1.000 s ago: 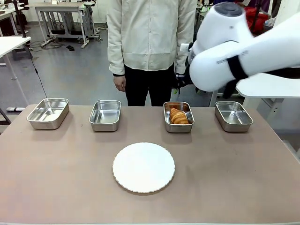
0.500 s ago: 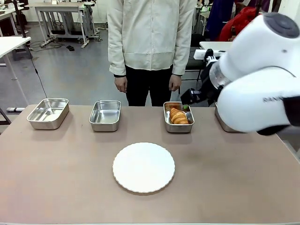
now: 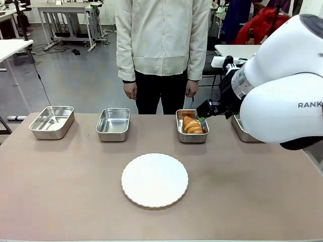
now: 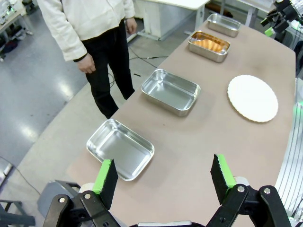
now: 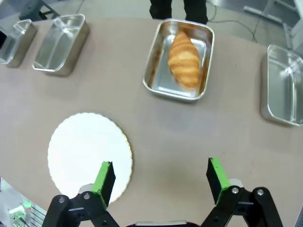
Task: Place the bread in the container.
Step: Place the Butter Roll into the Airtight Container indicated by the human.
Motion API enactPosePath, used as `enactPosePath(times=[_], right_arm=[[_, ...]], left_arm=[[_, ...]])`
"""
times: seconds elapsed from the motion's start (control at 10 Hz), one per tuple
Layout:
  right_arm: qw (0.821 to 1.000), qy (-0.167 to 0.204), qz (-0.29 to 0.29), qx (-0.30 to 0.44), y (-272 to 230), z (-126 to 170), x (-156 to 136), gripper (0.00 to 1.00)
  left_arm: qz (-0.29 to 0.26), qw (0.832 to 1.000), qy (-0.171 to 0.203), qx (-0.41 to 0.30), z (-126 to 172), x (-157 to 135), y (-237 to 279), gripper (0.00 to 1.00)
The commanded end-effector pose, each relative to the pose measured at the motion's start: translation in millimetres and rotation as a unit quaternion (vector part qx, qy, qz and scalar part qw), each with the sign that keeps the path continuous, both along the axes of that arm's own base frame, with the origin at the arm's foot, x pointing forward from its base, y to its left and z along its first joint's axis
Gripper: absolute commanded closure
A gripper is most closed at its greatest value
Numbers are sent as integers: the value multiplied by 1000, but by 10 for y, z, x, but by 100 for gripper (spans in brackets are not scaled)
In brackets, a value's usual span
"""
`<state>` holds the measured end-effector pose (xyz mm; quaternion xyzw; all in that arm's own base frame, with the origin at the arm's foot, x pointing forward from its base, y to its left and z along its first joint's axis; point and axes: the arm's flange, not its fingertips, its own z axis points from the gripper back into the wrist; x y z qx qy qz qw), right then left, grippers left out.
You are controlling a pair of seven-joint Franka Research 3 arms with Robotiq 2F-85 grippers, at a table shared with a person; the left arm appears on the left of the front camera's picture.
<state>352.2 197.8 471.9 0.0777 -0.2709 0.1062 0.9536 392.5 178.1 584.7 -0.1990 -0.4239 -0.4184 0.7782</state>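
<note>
The right end effector point(image 5: 158, 177) hangs above the surface point(image 5: 199, 137) with its green-padded fingers point(image 5: 105, 176) spread wide and nothing between them. Below and ahead of it the croissant point(image 5: 184, 59) lies inside the steel pan point(image 5: 154, 71), slightly askew, its tapered ends close to the pan's walls. In the front view that pan point(image 3: 192, 137) is the third of four along the far edge, with the person standing just behind it. The white scallop-edged plate point(image 3: 154, 180) sits bare near the middle of the surface. The left end effector point(image 4: 163, 182) is also wide and empty, over the left end of the surface above another steel pan point(image 4: 120, 147).

The croissant has yet to be picked up. The chief risk, as I judge it, is the bulky right arm point(image 3: 282, 108) hanging low near the row of pans: a careless swing could clip a rim and slide or tip a light pan, or brush the person's hand point(image 3: 191, 89) nearby.
</note>
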Motion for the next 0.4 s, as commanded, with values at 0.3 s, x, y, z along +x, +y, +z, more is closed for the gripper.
enactPosePath(times=[0.3], right_arm=[[1000, -11, 4, 6, 45, 40, -16, 0]], left_arm=[[-5, 1000, -5, 0, 0, -18, 5, 0]])
